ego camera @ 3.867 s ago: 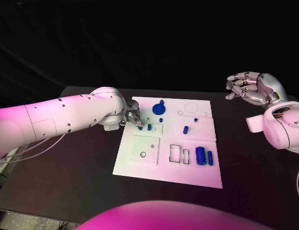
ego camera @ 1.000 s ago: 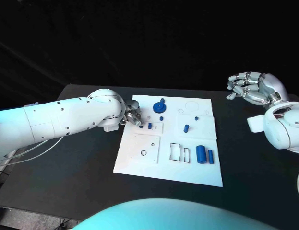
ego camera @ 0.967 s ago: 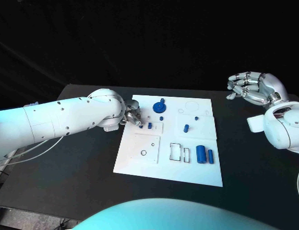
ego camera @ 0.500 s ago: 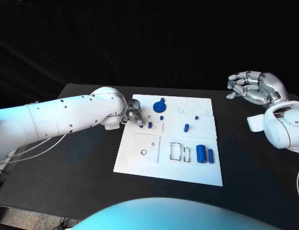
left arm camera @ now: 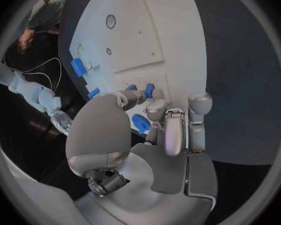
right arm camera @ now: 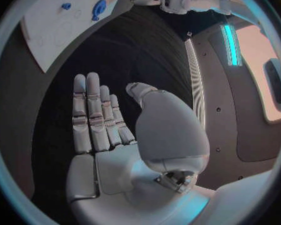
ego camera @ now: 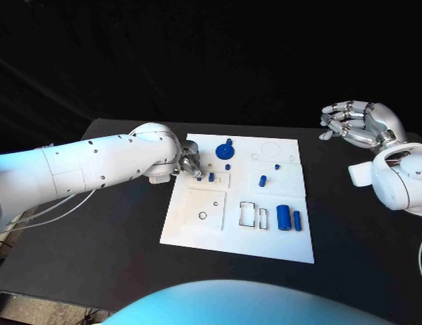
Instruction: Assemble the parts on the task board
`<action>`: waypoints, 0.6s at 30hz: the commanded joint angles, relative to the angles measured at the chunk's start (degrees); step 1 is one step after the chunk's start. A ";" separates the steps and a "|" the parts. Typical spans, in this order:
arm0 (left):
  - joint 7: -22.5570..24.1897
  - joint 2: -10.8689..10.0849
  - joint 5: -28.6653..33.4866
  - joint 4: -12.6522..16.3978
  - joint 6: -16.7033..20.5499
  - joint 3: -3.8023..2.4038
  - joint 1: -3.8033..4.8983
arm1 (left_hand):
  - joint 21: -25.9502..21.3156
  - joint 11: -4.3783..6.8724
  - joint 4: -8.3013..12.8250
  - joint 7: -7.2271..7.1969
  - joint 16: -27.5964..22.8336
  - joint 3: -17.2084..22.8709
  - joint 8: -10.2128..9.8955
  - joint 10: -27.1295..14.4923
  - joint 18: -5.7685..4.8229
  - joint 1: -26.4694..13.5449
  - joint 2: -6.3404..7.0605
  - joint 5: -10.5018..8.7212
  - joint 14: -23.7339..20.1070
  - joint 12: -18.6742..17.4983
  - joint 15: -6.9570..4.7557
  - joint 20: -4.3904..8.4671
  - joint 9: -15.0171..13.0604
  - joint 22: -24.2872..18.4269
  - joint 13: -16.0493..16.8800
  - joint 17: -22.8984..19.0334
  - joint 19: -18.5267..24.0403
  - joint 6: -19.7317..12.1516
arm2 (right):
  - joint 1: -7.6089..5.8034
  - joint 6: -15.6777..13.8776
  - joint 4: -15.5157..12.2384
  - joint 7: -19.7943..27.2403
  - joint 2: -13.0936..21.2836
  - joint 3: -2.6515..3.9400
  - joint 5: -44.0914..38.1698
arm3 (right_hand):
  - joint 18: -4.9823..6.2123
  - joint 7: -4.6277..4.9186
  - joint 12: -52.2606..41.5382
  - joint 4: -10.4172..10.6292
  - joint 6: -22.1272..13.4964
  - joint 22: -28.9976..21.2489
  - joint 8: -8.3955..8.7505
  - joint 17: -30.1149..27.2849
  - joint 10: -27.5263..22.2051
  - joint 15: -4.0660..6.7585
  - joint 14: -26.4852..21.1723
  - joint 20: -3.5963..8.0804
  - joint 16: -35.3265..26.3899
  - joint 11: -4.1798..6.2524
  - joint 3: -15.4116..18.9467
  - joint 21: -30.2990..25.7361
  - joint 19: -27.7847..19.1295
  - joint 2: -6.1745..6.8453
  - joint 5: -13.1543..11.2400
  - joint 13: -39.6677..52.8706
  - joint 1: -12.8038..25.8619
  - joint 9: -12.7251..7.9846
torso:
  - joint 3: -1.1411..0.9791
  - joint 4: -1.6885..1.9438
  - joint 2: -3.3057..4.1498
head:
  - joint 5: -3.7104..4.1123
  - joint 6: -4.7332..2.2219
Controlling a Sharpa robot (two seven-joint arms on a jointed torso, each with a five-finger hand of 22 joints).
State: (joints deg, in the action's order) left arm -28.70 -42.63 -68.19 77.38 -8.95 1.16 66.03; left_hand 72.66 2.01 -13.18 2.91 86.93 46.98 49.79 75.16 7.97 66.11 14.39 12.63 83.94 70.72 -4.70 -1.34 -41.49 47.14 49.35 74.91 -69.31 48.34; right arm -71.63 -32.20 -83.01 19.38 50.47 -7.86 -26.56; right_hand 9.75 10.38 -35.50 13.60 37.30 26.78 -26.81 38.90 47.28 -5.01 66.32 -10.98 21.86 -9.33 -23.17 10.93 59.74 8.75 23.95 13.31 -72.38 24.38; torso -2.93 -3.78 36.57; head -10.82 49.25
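Note:
The white task board lies in the middle of the black table. My left hand hangs over its far left part, fingers curled down. Its fingertips are at two short blue pegs that stand side by side in a small oblong plate; the same pegs show just past the tips. Whether one peg is pinched is hidden. A blue gear lies just right of the hand. My right hand is held up off the table's far right, fingers half curled, holding nothing.
More blue parts lie on the board: a small peg, a thick cylinder and a thinner one at the right. A square plate with a round hole and two rectangular slots are nearer me.
My left arm has shifted slightly while the hand stays at the two pegs. The right hand has not moved.

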 commanded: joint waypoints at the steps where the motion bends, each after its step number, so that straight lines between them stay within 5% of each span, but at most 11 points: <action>1: -1.19 0.32 -0.17 -0.14 -1.95 0.38 -0.52 | -0.08 -0.04 10.37 -0.54 0.22 10.86 0.00 -0.11 -0.11 -0.02 -0.48 0.39 4.40 -0.21 -0.45 0.04 -0.07 -0.18 -0.14 8.52 -0.01 -0.06 | 0.02 0.16 -0.03 0.80 0.02 0.02 -0.11 | 0.59 3.02 -0.09 -0.32 -0.48 -0.05 -0.21 0.05 -0.39 0.02 0.31 -0.05 -0.40 0.20 -0.09 -0.27 0.33 -0.65 0.21 -0.06 0.00 -0.05 | 0.02 -0.02 0.02 | 0.00 -0.03; 10: -1.75 0.28 1.77 -0.40 -1.44 0.38 -0.51 | -0.89 -0.03 7.71 -0.90 0.21 6.90 -0.56 -0.39 -0.01 -3.48 0.26 -0.39 4.39 -0.18 -0.36 -0.17 0.20 -1.07 -0.48 8.51 0.62 -1.15 | 0.02 0.14 -0.02 0.79 0.13 0.02 -0.10 | 0.59 3.02 -0.09 -0.32 -0.48 -0.05 -0.21 0.05 -0.39 0.02 0.31 -0.05 -0.40 0.20 -0.09 -0.27 0.33 -0.65 0.21 -0.06 0.00 -0.05 | 0.04 0.05 0.05 | 0.10 0.05; 15: -1.94 0.21 2.40 -0.56 -1.36 0.38 -0.51 | -1.45 0.18 2.71 -1.12 0.19 -1.64 -1.09 -0.71 -0.04 -6.68 0.56 -0.61 4.38 0.24 -0.54 0.06 1.08 -1.36 -0.20 8.51 0.41 0.29 | 0.02 0.13 -0.01 0.78 0.16 0.02 -0.10 | 0.59 3.02 -0.15 -0.36 -0.46 -0.09 -0.24 0.11 -0.38 0.03 0.35 -0.05 -0.43 0.21 -0.10 -0.27 0.36 -0.66 0.25 -0.12 -0.02 -0.07 | 0.04 0.06 0.01 | 0.06 0.09; 18: -2.11 0.17 2.76 -0.67 -1.52 0.38 -0.51 | -1.66 0.08 -1.14 -1.16 0.19 -10.47 -1.47 -0.81 -0.15 -7.08 0.58 -0.27 4.37 0.58 -0.62 -0.05 1.61 -1.33 0.19 8.51 0.11 0.80 | 0.02 0.13 0.00 0.79 0.16 0.02 -0.10 | 0.59 3.02 -0.15 -0.36 -0.46 -0.09 -0.24 0.11 -0.38 0.03 0.35 -0.05 -0.43 0.21 -0.10 -0.27 0.36 -0.66 0.25 -0.12 -0.02 -0.07 | 0.03 0.03 0.01 | 0.05 0.07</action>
State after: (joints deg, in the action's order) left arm -29.72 -42.59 -66.75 76.72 -8.82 1.13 66.07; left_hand 71.18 2.45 -14.16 1.38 86.93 36.98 48.44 74.32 7.97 59.22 14.79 12.22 84.05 71.18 -4.86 -1.59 -39.85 45.81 49.49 74.91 -69.06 48.86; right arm -71.62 -32.21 -83.01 19.50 50.62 -7.86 -26.54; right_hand 9.75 10.38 -35.50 13.60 37.30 26.78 -26.81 38.96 47.29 -5.01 66.33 -10.98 21.63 -9.32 -23.17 10.93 59.74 8.75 23.95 13.24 -72.38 24.39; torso -2.89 -3.74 36.60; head -10.73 49.33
